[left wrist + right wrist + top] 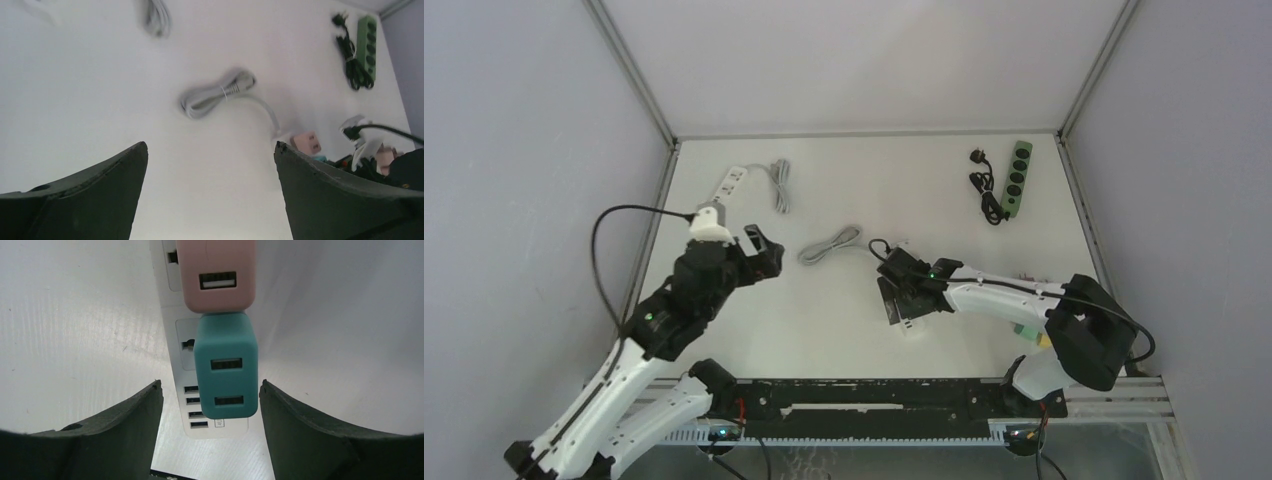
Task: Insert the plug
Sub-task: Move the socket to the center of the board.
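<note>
The teal plug (227, 375) is standing on the USB power strip (171, 365), which is lying flat on the white table (824, 330). I cannot tell whether the plug is fully seated. The right claw (210, 382) is hovering over the strip with its 2 fingers part open, 1 on each side of the teal plug. A clear gap is showing on 1 side, and the other finger is lying very close to the plug. A pink plug (217, 275) is occupying the next socket, touching the teal plug's far edge and crowding it. 4 USB ports are showing on the strip beside the teal plug.

Left of the strip, the left claw (211, 145) is hanging wide open, holding nothing. A bundled grey cable (829, 245) is lying between that claw and the strip. Well beyond the strip, to the right, a green power strip (1019, 178) is resting beside a coiled black cord (986, 195). Well beyond it, to the left, a second white strip (731, 183) is lying beside a grey cord (779, 185).
</note>
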You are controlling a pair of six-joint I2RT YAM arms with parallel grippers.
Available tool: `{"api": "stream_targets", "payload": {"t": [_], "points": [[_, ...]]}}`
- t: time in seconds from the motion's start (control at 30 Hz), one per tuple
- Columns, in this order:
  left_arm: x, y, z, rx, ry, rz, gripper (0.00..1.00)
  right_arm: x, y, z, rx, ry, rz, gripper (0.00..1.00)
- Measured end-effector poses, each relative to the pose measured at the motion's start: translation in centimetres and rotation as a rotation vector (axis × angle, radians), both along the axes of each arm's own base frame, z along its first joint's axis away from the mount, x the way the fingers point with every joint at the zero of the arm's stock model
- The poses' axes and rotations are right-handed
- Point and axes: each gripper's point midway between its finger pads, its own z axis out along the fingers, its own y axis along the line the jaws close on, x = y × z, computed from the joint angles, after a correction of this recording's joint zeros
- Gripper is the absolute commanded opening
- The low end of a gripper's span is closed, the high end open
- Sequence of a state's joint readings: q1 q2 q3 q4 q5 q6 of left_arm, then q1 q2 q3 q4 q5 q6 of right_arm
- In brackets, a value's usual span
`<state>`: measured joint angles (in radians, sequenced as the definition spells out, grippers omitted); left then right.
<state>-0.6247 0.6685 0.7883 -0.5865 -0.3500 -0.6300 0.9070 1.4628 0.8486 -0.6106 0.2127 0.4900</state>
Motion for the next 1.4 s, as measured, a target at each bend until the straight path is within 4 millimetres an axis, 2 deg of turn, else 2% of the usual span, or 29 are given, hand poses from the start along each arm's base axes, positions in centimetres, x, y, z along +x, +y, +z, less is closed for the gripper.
{"api": "stream_targets", "payload": {"t": [0.13, 0.2, 0.33, 0.5, 0.77, 0.93, 1.07, 1.27, 1.4], "points": [[-0.3, 3.3, 5.5, 0.080, -0.154, 0.058, 1.00, 0.2, 0.1, -0.3, -0.001, -0.002, -0.012, 0.75], [-0.5, 4.7, 6.9, 0.118, -0.215, 0.091, 1.00, 0.2, 0.1, -0.5, -0.005, 0.001, -0.015, 0.73], [-0.5, 6.4, 6.7, 0.198, -0.245, 0.134, 1.00, 0.0, -0.1, -1.3, -0.029, 0.020, -0.018, 0.69], [-1.0, 7.8, 4.5, 0.270, -0.237, 0.158, 1.00, -0.1, -0.4, -2.2, -0.055, 0.039, -0.026, 0.62], [-1.6, 9.5, 5.6, 0.264, -0.293, 0.222, 1.00, 1.6, -0.4, -2.2, -0.058, 0.042, -0.064, 0.53], [-1.6, 9.6, 5.8, 0.261, -0.297, 0.228, 1.00, 4.2, -1.4, -2.0, -0.050, 0.039, -0.132, 0.45], [-1.6, 9.8, 5.8, 0.263, -0.296, 0.237, 1.00, 7.0, -2.6, -1.3, -0.028, 0.028, -0.206, 0.45], [-1.5, 10.0, 5.5, 0.268, -0.290, 0.245, 1.00, 12.8, -3.6, -0.2, 0.014, -0.025, -0.308, 0.46], [-1.5, 10.0, 5.4, 0.270, -0.288, 0.247, 1.00, 16.6, -3.7, -0.4, 0.019, -0.046, -0.339, 0.48]]}}
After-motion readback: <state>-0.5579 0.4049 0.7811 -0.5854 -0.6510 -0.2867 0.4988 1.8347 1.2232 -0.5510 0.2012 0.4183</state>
